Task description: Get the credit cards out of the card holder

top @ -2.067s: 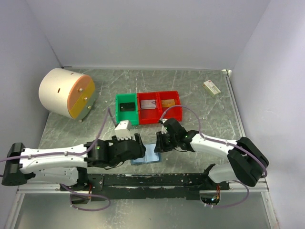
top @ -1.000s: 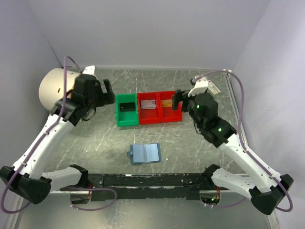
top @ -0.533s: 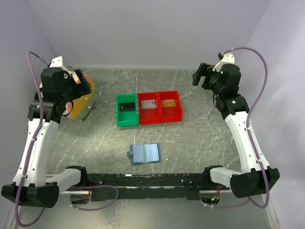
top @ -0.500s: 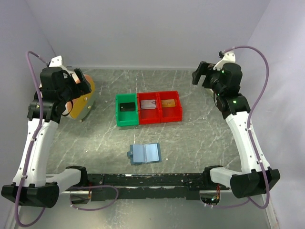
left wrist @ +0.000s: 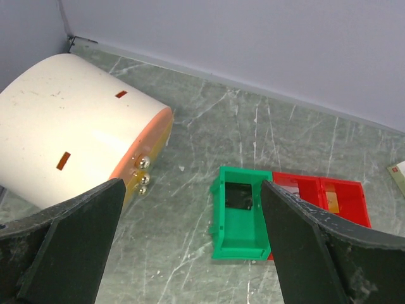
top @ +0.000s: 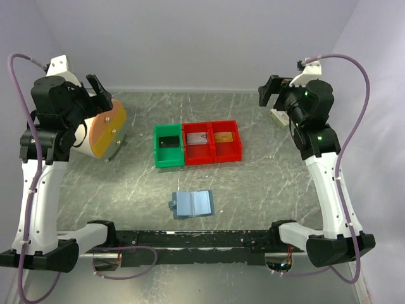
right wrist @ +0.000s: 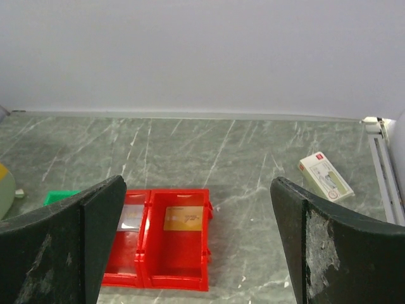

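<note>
**Reporter:** Where is the card holder (top: 193, 204)?

**Photographer:** Open flat on the table (top: 266, 183) near the front edge. It is a small blue bi-fold, well apart from both raised arms.

**Reporter:** And the credit cards (right wrist: 183, 218)?

**Photographer:** Thin cards lie in the green bin (top: 158, 152) and red bins (top: 212, 142). Whether any sit in the slots is unclear.

**Reporter:** Handling?

**Photographer:** Probably light, stiff and slick. Pinch an exposed short edge while pinning the soft holder.

**Reporter:** The grippers?

**Photographer:** Left gripper (left wrist: 193, 185) and right gripper (right wrist: 197, 182) gape wide, carrying nothing.

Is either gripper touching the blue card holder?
Apart. The top external view shows the card holder lying alone on the table, with left gripper and right gripper far off above its back corners.
</note>
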`<state>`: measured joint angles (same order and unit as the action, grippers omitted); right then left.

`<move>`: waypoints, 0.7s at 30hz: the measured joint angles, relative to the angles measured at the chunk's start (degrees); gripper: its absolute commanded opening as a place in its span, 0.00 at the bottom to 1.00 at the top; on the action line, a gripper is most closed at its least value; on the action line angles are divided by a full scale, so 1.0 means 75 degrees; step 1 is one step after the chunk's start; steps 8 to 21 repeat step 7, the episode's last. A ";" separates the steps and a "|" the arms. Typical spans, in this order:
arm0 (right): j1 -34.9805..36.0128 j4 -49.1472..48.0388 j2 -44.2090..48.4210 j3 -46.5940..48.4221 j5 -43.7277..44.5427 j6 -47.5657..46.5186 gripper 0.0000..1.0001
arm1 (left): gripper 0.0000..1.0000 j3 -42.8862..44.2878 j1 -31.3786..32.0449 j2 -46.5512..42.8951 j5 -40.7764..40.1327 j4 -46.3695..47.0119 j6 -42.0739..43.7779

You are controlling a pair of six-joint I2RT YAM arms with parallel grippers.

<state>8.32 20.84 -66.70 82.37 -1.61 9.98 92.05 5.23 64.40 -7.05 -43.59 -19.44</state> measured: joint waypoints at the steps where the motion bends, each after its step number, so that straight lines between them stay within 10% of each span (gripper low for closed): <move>1: 0.0000 0.0003 0.0023 -0.0076 0.0026 -0.0003 1.00 | 1.00 0.0006 0.0000 0.0015 -0.0020 -0.0015 0.0029; 21: 0.0000 -0.0009 0.0195 -0.0335 0.0143 -0.0020 1.00 | 1.00 -0.0020 0.0000 0.0061 -0.0029 -0.0119 0.0111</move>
